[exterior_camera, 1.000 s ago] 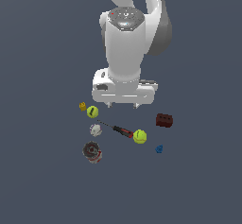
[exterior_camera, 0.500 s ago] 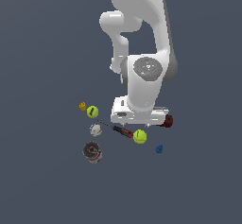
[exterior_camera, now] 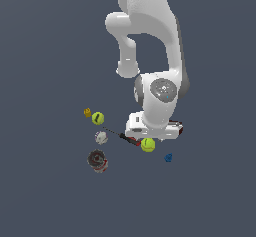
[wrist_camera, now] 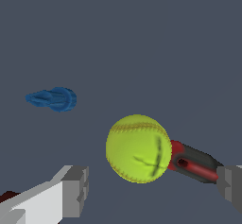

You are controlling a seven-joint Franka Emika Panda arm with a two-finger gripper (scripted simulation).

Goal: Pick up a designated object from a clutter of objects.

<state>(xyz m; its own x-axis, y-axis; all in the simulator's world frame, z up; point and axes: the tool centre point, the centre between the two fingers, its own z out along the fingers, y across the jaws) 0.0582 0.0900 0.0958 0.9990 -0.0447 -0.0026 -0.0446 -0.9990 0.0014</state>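
Wrist view: claw [wrist_camera: 153, 190] spread open, tennis ball [wrist_camera: 138, 148] between its fingers [wrist_camera: 75, 190], not touching either. Ball touches the red-and-black screwdriver [wrist_camera: 194, 163]; blue piece [wrist_camera: 52, 99] lies well apart.

Your exterior view looks down from high and fairly far, taking in the white arm [exterior_camera: 150, 56] and the small items scattered on a dark grey floor [exterior_camera: 45, 191]. Your wrist view sits low and close, looking past the gripper [wrist_camera: 151, 190]. Both views share the tennis ball [exterior_camera: 147, 145] [wrist_camera: 138, 148], the screwdriver [exterior_camera: 129, 139] [wrist_camera: 194, 164] and the blue piece [exterior_camera: 168, 157] [wrist_camera: 53, 99].
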